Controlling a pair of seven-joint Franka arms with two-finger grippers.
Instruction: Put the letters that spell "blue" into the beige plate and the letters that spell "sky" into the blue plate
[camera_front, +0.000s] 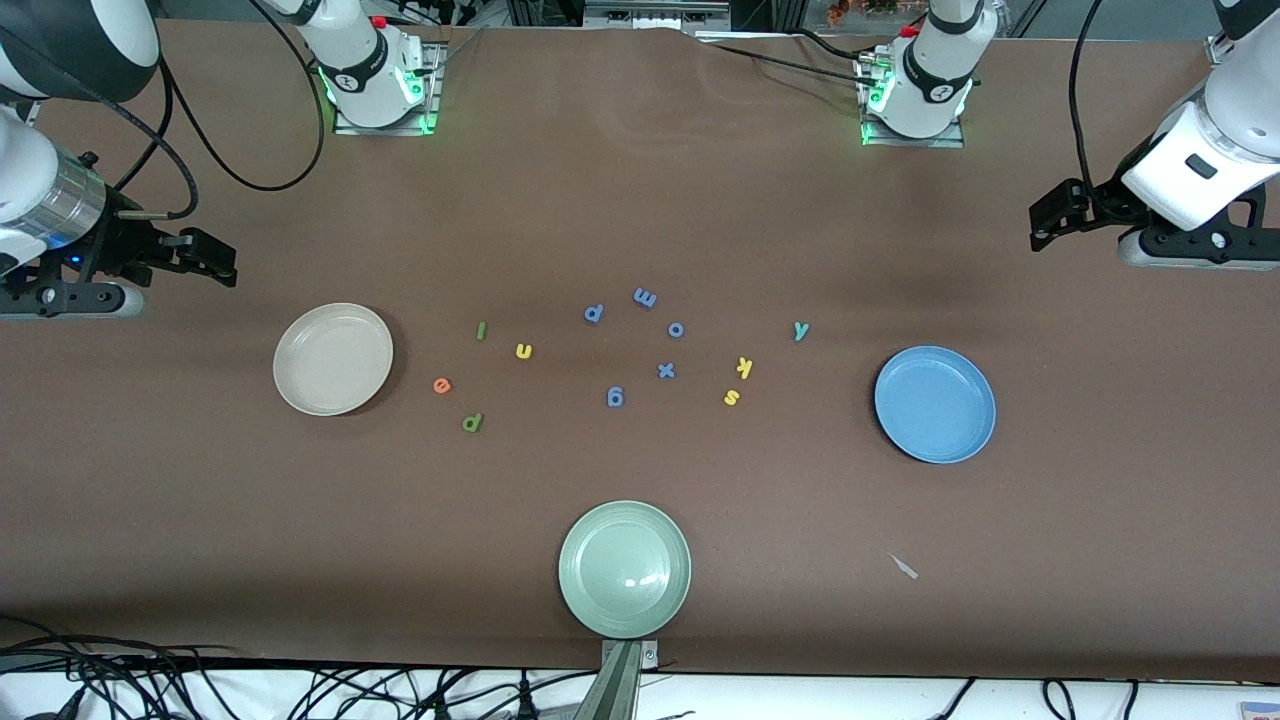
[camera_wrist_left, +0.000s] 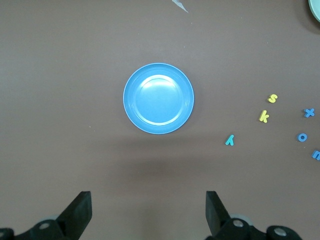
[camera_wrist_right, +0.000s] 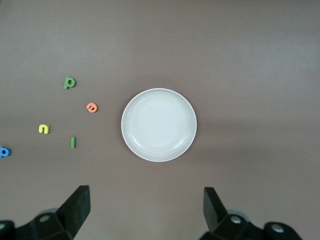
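The beige plate lies empty toward the right arm's end. Beside it on the cloth lie the green l, yellow u, orange e and green p. The blue plate, also empty, lies toward the left arm's end, with the yellow s, yellow k and teal y beside it. My right gripper hangs open over bare cloth by the beige plate. My left gripper hangs open over bare cloth by the blue plate.
A pale green plate sits near the table's front edge. Several blue-purple letters are scattered at mid-table between the two letter groups. A small pale scrap lies nearer the camera than the blue plate.
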